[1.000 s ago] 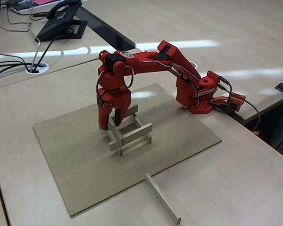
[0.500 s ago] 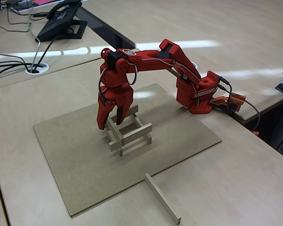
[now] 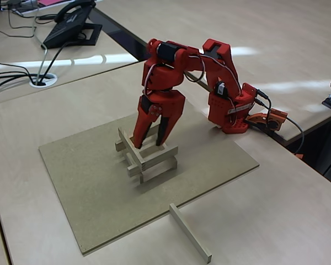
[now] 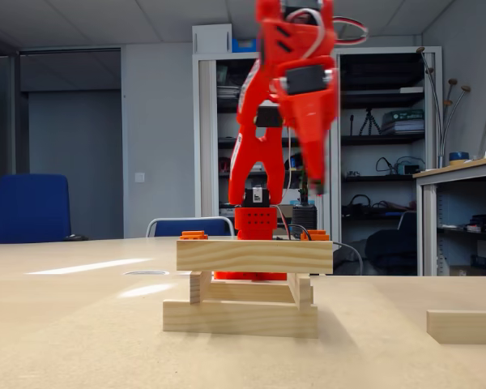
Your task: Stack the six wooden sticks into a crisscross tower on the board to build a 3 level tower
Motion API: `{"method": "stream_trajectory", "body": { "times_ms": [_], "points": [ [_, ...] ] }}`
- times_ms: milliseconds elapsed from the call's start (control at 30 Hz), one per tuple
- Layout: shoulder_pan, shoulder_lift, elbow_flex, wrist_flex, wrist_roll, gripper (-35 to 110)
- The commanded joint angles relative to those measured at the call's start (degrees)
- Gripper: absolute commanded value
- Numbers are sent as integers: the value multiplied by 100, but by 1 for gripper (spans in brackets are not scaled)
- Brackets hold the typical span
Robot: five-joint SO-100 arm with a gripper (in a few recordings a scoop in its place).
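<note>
- On the large, flat, brownish-tan speckled fibreboard board [image 3: 88,193], near its middle, stands the crisscross tower [image 3: 146,157] of slim, pale, square-section wooden sticks; the low fixed view shows it too [image 4: 247,288].
- From what both fixed views show, the tower has two sticks at the bottom, two crossing them above, and one top stick [image 3: 129,148] on the side nearer the board's left edge; in the low fixed view that top stick [image 4: 254,256] lies across the front.
- Another pale wooden stick [image 3: 190,232] lies flat at the board's near edge, one end resting on the board and the rest on the lighter wood-grain desk [image 3: 276,210], well apart from the tower; its end shows at the right of the low fixed view [image 4: 463,327].
- Over the tower hangs the red two-finger claw [image 3: 150,142], its fingers spread apart and empty, tips pointing down, one of them close beside the top stick; in the low fixed view the claw [image 4: 279,190] hangs clear above the stack.
- At the far right corner of the board sits the red arm's base [image 3: 231,113], bolted at the desk's edge.
</note>
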Motion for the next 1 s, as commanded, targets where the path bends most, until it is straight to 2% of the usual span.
{"method": "stream_trajectory", "body": {
  "times_ms": [0, 400, 967],
  "points": [
    [-598, -246, -290, -70, 580, 21],
    [-1714, -2355, -2109, -264, 1635, 21],
    [-1995, -3955, -3999, -167, 1934, 19]
  ]
}}
